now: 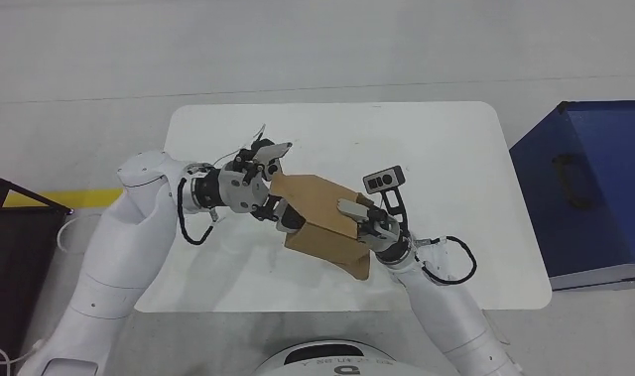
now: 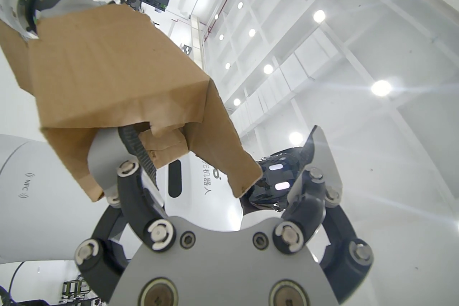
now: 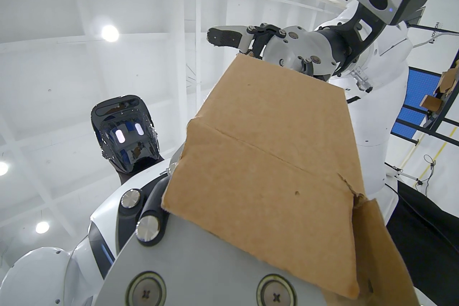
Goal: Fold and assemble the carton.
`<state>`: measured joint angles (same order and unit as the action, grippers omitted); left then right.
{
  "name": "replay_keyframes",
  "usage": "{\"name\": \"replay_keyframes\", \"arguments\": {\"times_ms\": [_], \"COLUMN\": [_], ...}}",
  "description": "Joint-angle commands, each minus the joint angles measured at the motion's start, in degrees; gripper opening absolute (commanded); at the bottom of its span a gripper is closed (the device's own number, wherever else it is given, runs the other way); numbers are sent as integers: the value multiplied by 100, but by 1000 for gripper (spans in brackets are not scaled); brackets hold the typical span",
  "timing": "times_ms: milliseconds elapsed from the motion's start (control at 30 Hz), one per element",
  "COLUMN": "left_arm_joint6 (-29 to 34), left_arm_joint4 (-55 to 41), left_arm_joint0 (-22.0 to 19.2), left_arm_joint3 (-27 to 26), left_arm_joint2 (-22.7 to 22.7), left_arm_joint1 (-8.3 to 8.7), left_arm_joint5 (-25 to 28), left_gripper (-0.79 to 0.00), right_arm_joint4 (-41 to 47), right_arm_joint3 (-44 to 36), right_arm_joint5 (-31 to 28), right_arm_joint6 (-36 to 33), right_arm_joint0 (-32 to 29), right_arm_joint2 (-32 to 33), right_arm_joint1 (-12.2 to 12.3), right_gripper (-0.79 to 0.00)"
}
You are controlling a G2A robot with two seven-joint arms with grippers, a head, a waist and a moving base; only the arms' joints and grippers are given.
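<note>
the carton (image 1: 317, 219) hangs over the middle of the white counter (image 1: 446, 148), slanting between the two arms. it is a brown cardboard sleeve, partly folded, with loose flaps at its ends. the end nearer the left arm lies inside the wide-spread left tool (image 1: 280, 183), whose two fingers stand well apart, one on each side of the cardboard edge. in the left wrist view the ribbed finger (image 2: 138, 149) is tucked up into the carton's (image 2: 107, 70) open end, behind a hanging flap (image 2: 229, 156). the second finger (image 2: 310, 160) stands clear of the cardboard and touches nothing. so the left tool (image 2: 218, 142) is apart, not clamped. the opposite end rests against the right tool (image 1: 359, 223), low on the carton's near side. in the right wrist view the carton (image 3: 279, 149) lies flat across that tool and covers its tip, but the tool is clamped on the cardboard.
</note>
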<state>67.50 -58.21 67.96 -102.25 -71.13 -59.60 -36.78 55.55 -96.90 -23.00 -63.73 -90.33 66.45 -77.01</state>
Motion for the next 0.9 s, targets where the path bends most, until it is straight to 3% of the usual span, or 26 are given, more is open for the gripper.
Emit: {"name": "replay_keyframes", "arguments": {"times_ms": [0,300,867], "left_arm_joint6": [30,52,-148], "left_arm_joint4": [104,65,-1174], "left_arm_joint0": [-5,14,161], "left_arm_joint3": [-29,-143,-149], "left_arm_joint2": [18,-102,-1119], "left_arm_joint1": [29,140,367], "left_arm_joint5": [29,52,126], "left_gripper": [0,-99,-92], "right_arm_joint4": [0,88,352], "right_arm_joint3": [1,-3,102], "right_arm_joint5": [11,-9,-104], "right_arm_joint6": [-3,-30,-121], "right_arm_joint0": [3,6,34], "right_arm_joint2": [-1,-16,-5], "right_arm_joint1": [4,11,14], "right_gripper": [-785,-785,-785]}}
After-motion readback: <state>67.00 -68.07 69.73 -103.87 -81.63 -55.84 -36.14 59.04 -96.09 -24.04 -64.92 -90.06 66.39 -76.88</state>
